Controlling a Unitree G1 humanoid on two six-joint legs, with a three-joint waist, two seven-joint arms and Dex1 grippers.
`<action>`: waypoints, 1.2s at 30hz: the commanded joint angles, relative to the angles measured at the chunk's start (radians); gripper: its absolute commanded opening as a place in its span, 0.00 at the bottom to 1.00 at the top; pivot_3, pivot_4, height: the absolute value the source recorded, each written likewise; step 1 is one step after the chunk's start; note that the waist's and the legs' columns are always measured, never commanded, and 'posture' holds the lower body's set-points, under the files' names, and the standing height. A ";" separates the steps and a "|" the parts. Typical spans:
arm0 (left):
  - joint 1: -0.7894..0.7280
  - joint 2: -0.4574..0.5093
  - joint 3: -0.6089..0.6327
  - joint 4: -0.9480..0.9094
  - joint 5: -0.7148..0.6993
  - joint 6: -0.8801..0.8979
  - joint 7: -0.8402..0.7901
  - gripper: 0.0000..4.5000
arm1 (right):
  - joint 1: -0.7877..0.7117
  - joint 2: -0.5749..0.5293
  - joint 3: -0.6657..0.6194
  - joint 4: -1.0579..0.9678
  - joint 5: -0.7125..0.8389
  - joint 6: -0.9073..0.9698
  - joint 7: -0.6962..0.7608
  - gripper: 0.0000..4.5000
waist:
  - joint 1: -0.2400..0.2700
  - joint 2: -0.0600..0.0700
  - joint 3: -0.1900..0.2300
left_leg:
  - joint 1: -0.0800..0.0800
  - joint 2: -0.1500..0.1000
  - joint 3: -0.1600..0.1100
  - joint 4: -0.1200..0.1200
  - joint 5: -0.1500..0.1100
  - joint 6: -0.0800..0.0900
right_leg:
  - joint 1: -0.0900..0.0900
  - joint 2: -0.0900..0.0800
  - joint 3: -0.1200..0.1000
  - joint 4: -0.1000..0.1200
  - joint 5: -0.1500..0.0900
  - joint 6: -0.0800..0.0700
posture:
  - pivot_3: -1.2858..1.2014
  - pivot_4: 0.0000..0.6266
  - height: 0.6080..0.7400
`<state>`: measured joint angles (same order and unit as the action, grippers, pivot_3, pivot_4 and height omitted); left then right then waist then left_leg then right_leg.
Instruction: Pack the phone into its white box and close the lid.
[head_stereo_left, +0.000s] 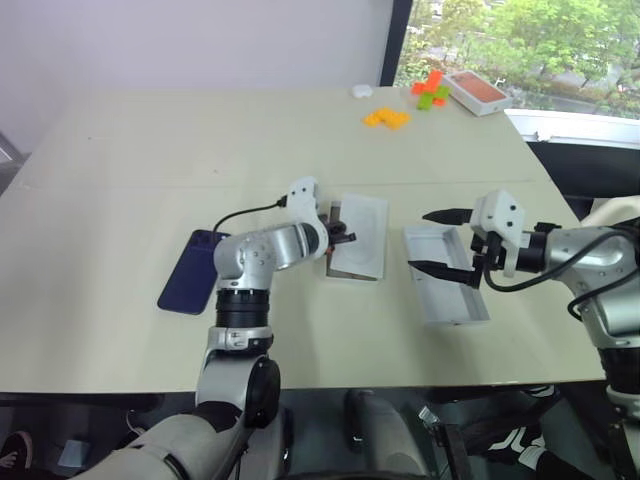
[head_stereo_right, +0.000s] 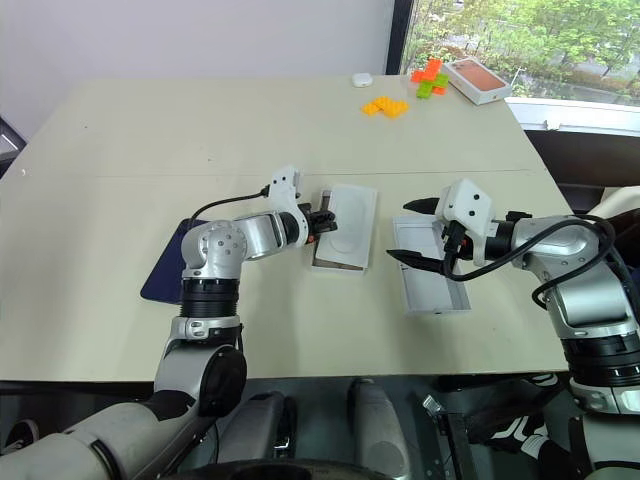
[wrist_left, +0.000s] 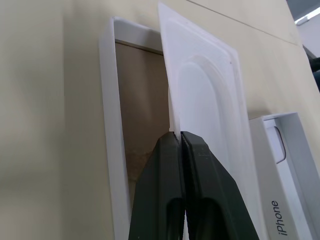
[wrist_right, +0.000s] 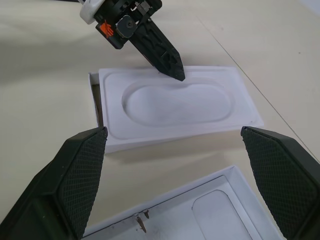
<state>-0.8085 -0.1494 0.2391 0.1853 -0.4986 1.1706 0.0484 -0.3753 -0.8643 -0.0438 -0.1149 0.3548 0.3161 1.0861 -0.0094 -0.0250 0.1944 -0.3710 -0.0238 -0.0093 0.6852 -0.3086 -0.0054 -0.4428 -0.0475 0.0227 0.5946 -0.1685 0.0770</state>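
Phone (head_stereo_left: 192, 271): slim, glossy, dark navy.

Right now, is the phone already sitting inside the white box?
No, the phone lies flat on the table beside the left arm, apart from the white box, where the left gripper pinches the thin white insert.

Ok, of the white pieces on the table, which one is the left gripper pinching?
The thin white insert with the oval recess, its edge clamped in the left gripper, half covering the brown-floored white box base; the lid lies apart.
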 joint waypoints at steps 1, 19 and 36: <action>-0.016 0.006 -0.005 -0.013 0.006 -0.008 0.002 0.00 | -0.014 -0.002 -0.020 -0.015 -0.004 -0.023 -0.004 1.00 | -0.001 0.000 0.000 | 0.000 0.000 0.000 0.000 0.000 0.000 | 0.000 0.000 0.000 0.000 0.000 0.000 | 0.52 0.24 1.00; 0.045 -0.036 0.014 -0.110 -0.010 0.040 0.043 0.15 | -0.036 0.003 -0.011 0.002 -0.027 -0.047 -0.003 1.00 | 0.000 0.000 0.000 | 0.000 0.000 0.000 0.000 0.000 0.000 | 0.000 0.000 0.000 0.000 0.000 0.000 | 0.52 0.24 1.00; -0.007 -0.025 0.014 -0.181 -0.053 0.083 0.047 0.95 | -0.052 0.019 -0.001 0.018 -0.035 -0.055 -0.005 1.00 | -0.001 0.000 0.000 | 0.001 0.000 0.000 0.000 0.000 0.000 | 0.000 0.001 0.000 0.000 0.000 0.000 | 0.52 0.24 1.00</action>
<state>-0.7843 -0.1577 0.2511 0.0476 -0.5310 1.2435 0.0987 -0.4034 -0.8474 -0.0349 -0.0900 0.3193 0.2778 1.0849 -0.0104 -0.0249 0.1944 -0.3705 -0.0234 -0.0093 0.6852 -0.3085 -0.0054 -0.4428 -0.0470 0.0229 0.5950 -0.1685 0.0770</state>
